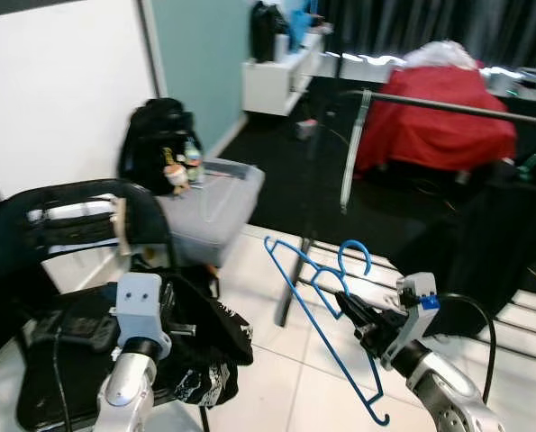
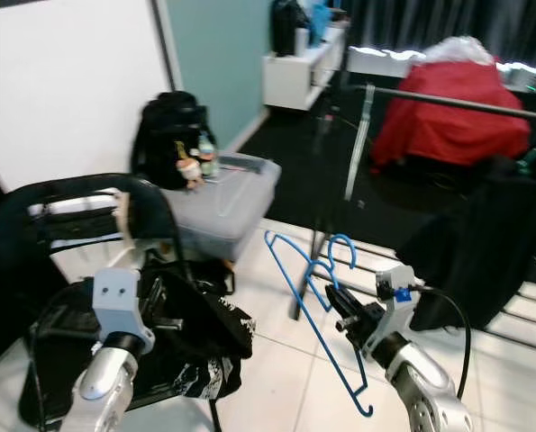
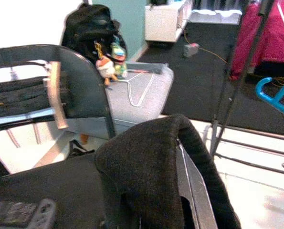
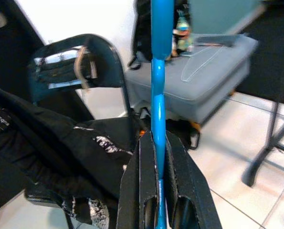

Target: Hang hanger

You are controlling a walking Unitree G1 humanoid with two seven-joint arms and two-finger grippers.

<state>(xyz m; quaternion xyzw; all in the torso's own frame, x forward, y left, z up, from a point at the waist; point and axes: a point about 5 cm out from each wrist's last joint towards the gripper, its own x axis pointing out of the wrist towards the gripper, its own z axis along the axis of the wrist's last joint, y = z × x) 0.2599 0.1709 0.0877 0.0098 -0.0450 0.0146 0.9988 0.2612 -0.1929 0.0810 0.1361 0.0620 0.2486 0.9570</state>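
Observation:
A blue plastic hanger (image 4: 158, 95) is clamped near its hook in my right gripper (image 1: 349, 306), which is shut on it. The hanger stands tilted above the tiled floor, its hook (image 1: 353, 243) uppermost. Beyond it runs the clothes rack's dark rail (image 1: 457, 108), with the rack's upright (image 1: 314, 180) just behind the hanger. A pale hanger (image 1: 350, 157) hangs from that rail. My left gripper (image 1: 141, 310) is low on the left, holding a black garment (image 1: 204, 346) in front of a chair.
A black chair (image 1: 69, 202) stands at left, with a grey box (image 1: 218, 202) and a black backpack (image 1: 155, 130) behind it. Dark clothes (image 1: 493, 243) hang at right. A red cover (image 1: 439, 112) lies beyond the rack. A white shelf (image 1: 281, 76) is at the back.

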